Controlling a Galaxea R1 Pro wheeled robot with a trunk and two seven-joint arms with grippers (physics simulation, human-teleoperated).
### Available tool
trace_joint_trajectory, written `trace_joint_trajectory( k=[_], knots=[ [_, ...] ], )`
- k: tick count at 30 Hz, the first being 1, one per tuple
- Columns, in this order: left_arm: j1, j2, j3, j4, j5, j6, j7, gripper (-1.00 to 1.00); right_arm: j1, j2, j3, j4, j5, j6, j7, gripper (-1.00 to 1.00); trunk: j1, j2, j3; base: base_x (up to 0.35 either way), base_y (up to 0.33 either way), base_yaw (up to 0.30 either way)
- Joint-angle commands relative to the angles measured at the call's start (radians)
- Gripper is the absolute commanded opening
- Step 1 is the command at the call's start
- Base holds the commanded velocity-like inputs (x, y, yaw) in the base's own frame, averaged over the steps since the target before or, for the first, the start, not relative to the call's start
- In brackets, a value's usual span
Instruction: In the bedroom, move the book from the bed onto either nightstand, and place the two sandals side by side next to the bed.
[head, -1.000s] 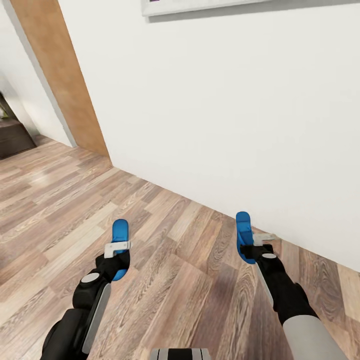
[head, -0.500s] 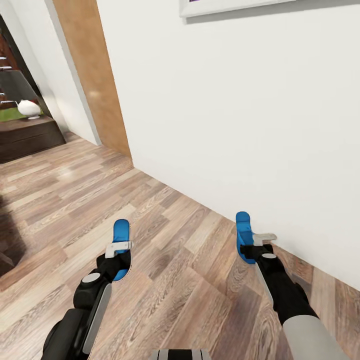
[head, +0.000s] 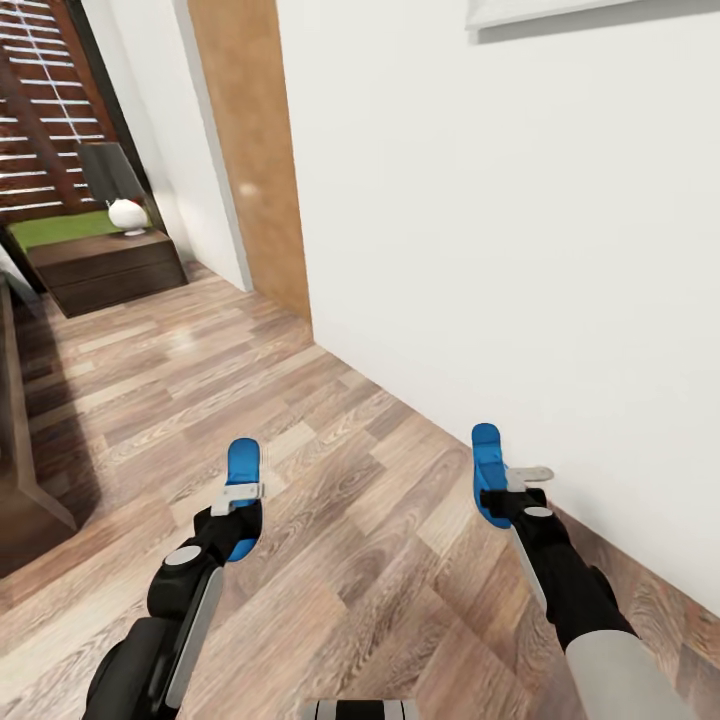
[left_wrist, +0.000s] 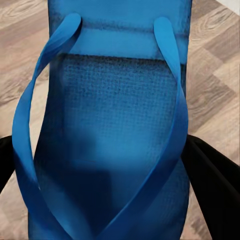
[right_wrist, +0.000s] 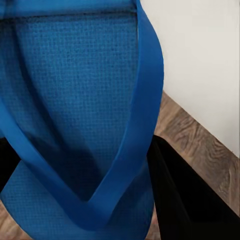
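Nearest, the left gripper (head: 236, 505) is clamping one blue sandal (head: 242, 470) flat above the wood-plank floor (head: 330, 520), its straps (left_wrist: 172, 100) facing the wrist camera. The right gripper (head: 512, 492) is gripping the other sandal (head: 487, 470) — held roughly flat, close beside the white wall (head: 520, 230). Farther off, past a wooden door panel (head: 250, 150), a dark nightstand (head: 105, 270) is standing with a white round object (head: 127, 214) on top — a slatted fence behind it.

Wood-plank floor (head: 330, 520) carries a distant nightstand (head: 105, 268), seemingly lamp-topped.
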Motion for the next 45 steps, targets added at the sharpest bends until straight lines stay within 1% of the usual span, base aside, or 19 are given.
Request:
trace_joint_trajectory(
  k=[1,11,41,45],
  knots=[
    [-0.001,0.000,-0.002,-0.001,0.004,0.005,0.006,-1.00,0.000,0.000,0.000,-0.002,0.007,0.007,0.000,-1.00,0.000,0.000,0.000,0.316,0.130,0.270],
    [-0.001,0.000,-0.004,-0.001,0.004,0.005,0.006,-1.00,0.000,0.000,0.000,-0.002,0.007,0.007,0.000,-1.00,0.000,0.000,0.004,0.321,0.090,0.270],
    [-0.001,-0.001,-0.007,-0.001,0.000,0.005,0.006,-1.00,0.000,0.000,0.000,-0.001,0.007,0.005,-0.001,-1.00,0.000,0.000,0.018,0.335,0.001,0.270],
    [-0.001,-0.001,-0.007,-0.001,-0.001,0.005,0.006,-1.00,0.000,0.000,-0.001,0.000,0.007,0.002,-0.001,-1.00,0.000,0.000,0.018,0.335,0.000,0.125]
  ],
)
